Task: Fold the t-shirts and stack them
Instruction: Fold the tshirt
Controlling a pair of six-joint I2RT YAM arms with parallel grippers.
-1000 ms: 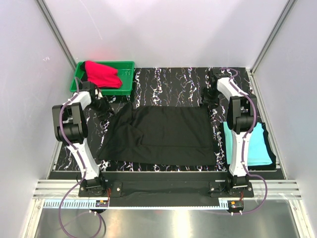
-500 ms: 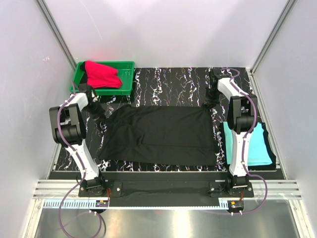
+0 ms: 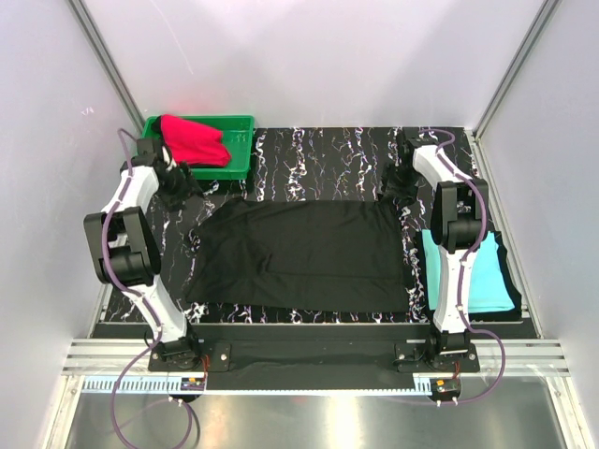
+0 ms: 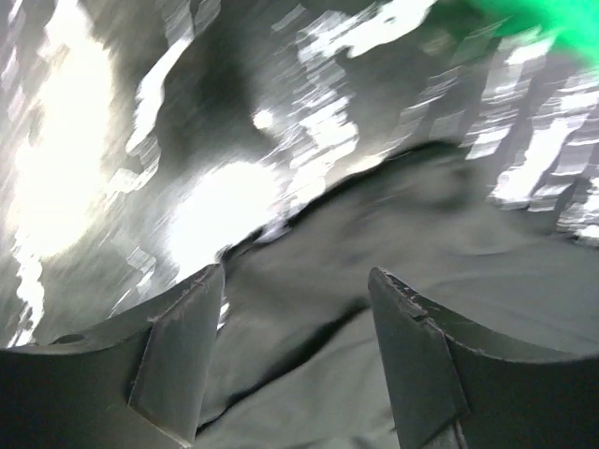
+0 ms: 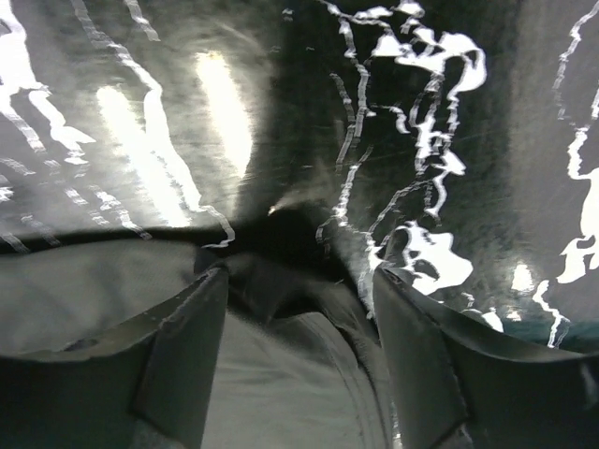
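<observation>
Black t-shirt (image 3: 304,253), top view: spread flat on the middle of the marbled tabletop (image 3: 318,159), left side rumpled with a sleeve flaring out, right side straight.
- Turquoise t-shirt (image 3: 491,276): folded, at the right near edge of the tabletop. The right arm (image 3: 454,234) reaches over it and hides part of it.
- Red t-shirt (image 3: 192,140): bunched in the green tray (image 3: 239,150) at the far left corner.
- Left tool (image 3: 178,187): low, just in front of the tray, near the black t-shirt's far left corner.
- Right tool (image 3: 398,187): low at the far right corner.

Left wrist view (blurred): left tool (image 4: 295,309) has its jaws spread wide and nothing between them. Black t-shirt (image 4: 449,253) lies under and ahead of the fingers (image 4: 178,360). Bare tabletop (image 4: 122,112) is beyond, and a green tray (image 4: 533,19) edge shows at the top right.

Right wrist view: right tool (image 5: 295,309) has its jaws apart, with no grip on anything. A puckered corner of the black t-shirt (image 5: 84,281) lies below the gap, with bare tabletop (image 5: 309,112) past it.
</observation>
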